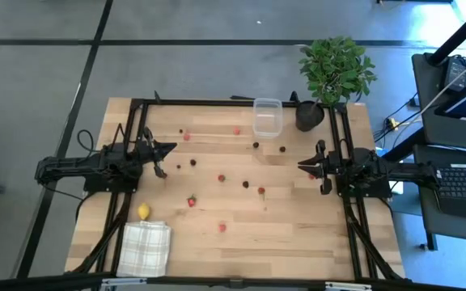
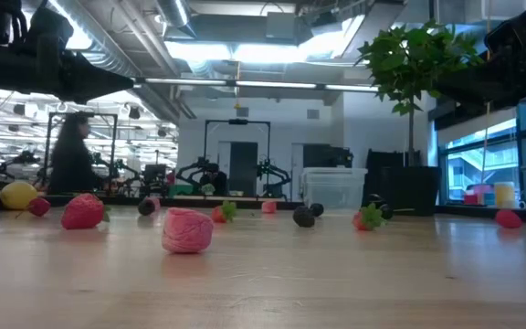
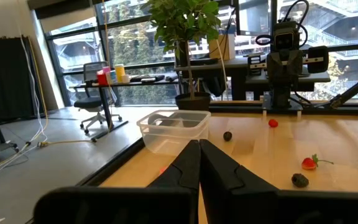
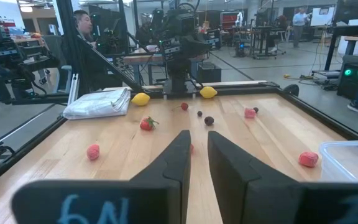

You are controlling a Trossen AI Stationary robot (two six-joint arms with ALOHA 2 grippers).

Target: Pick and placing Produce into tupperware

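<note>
Pink lumpy berry (image 2: 187, 229) seen closest in low view, matte and knobbly, resting on pale wood-grain table (image 1: 298, 234). Small red and dark fruit pieces are scattered over frame centre, none yet boxed, judged as task barely begun. Yellow lemon (image 1: 143, 212) lies lower left beside checked cloth (image 1: 145, 247). Clear rounded plastic box (image 1: 267, 116) stands upper centre, empty, near potted plant (image 1: 334, 69). Left gripper (image 1: 163, 160) is parked at left edge, fingers pressed together. Right gripper (image 1: 314, 168) is parked at right edge, fingers slightly spread, nothing held.

Left gripper (image 1: 168, 149) closed, right gripper (image 1: 307, 166) slightly parted, both empty
</note>
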